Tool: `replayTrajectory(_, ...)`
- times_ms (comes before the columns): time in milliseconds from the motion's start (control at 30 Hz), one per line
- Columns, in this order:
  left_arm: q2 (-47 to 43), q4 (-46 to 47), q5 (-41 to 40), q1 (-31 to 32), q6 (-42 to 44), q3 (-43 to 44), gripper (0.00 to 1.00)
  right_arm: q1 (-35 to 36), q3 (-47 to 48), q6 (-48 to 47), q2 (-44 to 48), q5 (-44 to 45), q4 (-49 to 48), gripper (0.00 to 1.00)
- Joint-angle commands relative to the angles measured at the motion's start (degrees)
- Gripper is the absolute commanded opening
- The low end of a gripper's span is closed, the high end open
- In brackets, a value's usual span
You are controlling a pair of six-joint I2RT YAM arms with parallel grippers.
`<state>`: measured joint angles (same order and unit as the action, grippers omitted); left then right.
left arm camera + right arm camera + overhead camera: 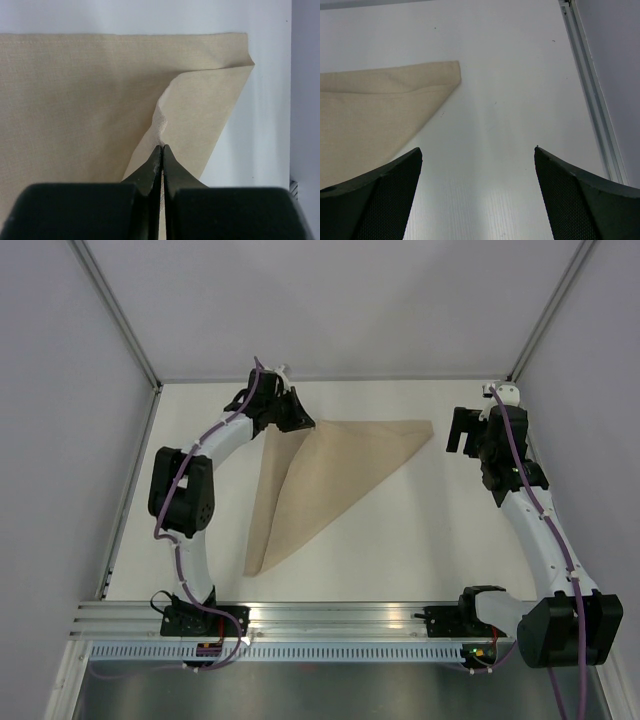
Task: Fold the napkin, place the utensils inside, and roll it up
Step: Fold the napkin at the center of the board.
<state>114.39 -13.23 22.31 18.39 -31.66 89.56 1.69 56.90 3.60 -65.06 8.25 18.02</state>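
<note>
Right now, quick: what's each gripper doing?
Left gripper: shut, pinching a lifted corner of the napkin.
Right gripper: open, holding nothing.

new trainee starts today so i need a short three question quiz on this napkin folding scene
1. True or false: the left end effector is shut on the thin tan-brown soft paper-like napkin.
2. Pick one: the right end effector is A) open and holding nothing, B) shut on the napkin, C) pressing the napkin flat.
3. Short answer: how many utensils are in view on the white table?
Key: 1 true; 2 A; 3 none.
</note>
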Motion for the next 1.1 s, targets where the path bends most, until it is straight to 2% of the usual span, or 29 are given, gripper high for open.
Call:
replayTrajectory(0, 1.19, -0.04, 3.18, -1.34, -0.42, 3.34, 0.02, -0.2, -0.3, -0.7, 1.07, -0.08, 0.08, 0.98)
replayTrajectory(300, 4.09, -1.09, 5.03, -4.94, -0.33, 6.5, 0.02, -0.2, -0.39, -0.96, 0.72, 0.01, -0.09, 0.98)
replayTrajectory(1067, 6.81, -1.27, 7.4, -9.25, -0.6, 9.23, 0.02, -0.2, -0.39, -1.22, -0.25, 0.01, -0.09, 0.98)
